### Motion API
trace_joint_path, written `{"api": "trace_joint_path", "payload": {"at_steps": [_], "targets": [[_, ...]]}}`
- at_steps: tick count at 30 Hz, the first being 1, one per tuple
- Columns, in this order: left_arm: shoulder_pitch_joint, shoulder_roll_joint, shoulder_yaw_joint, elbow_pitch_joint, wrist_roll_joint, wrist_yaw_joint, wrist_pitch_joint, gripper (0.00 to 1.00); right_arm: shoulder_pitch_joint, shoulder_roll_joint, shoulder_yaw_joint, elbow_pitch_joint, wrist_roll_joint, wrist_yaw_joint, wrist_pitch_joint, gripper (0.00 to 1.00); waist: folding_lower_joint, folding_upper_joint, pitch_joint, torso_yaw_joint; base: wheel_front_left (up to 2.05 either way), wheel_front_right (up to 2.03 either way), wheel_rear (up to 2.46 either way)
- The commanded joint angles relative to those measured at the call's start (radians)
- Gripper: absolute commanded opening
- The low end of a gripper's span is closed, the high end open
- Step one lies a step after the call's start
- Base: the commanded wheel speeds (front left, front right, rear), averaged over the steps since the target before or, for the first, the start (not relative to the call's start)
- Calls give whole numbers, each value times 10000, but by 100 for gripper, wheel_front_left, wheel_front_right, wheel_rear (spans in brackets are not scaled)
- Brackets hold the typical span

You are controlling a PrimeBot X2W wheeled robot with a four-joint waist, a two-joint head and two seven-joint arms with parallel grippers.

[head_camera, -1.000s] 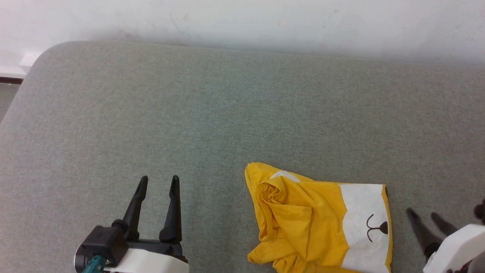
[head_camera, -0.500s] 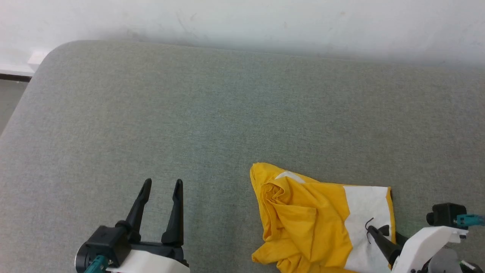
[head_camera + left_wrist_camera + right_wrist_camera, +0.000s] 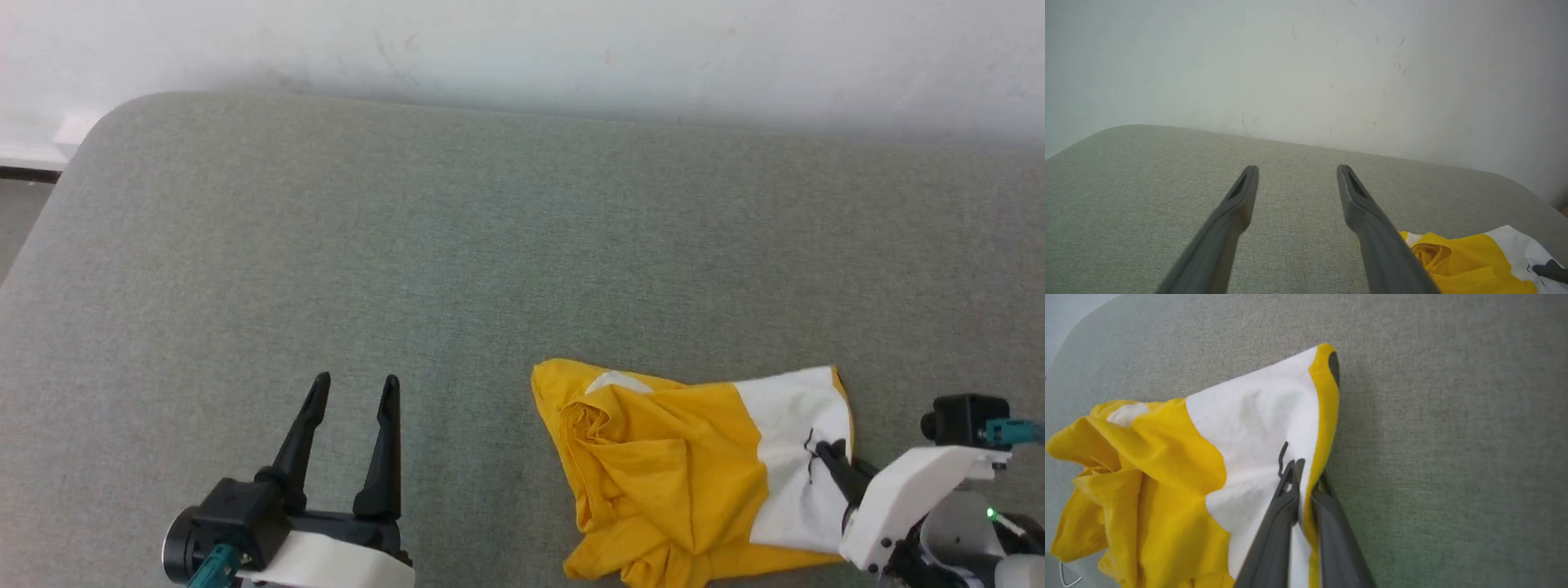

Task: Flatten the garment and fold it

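Note:
The garment [image 3: 678, 465], a bright yellow T-shirt with a white patch and black lines, lies crumpled on the grey-green cushion at the lower right of the head view. My right gripper [image 3: 829, 453] is shut on the garment's right edge. In the right wrist view the garment [image 3: 1167, 477] has its white-and-yellow edge pinched between the fingers of the right gripper [image 3: 1306, 473]. My left gripper [image 3: 353, 390] stands open over bare cushion, well to the left of the shirt. The left gripper [image 3: 1296, 171] holds nothing, and the garment [image 3: 1470, 265] lies at the lower right of that view.
The cushion [image 3: 408, 245] has a rounded far-left corner. A pale wall [image 3: 522, 49] runs along its far edge. At the far left a strip of floor and white skirting [image 3: 33, 155] lies past the cushion's edge.
The right gripper has come in from the right onto the shirt's right edge and shut on it. The white patch has lifted and bunched. The left gripper has stayed open in place.

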Motion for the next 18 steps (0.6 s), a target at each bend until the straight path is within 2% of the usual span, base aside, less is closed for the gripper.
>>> {"api": "trace_joint_path", "payload": {"at_steps": [1, 6, 18], "targets": [[-158, 29, 1, -65, 151, 80, -37, 100, -327, -14, 23, -120, -141, -9, -10, 0, 0, -2, -49, -183, 0, 0, 0], [-270, 101, 64, -114, 243, 163, -51, 100, -946, -408, 198, -138, -477, -9, 194, 0, 0, -2, -66, -578, 0, 0, 0], [-460, 382, 127, -311, 409, 287, 200, 100, -2922, -2466, 1167, 86, -962, -9, 818, 0, 0, -2, 343, -2054, 0, 0, 0]]}}
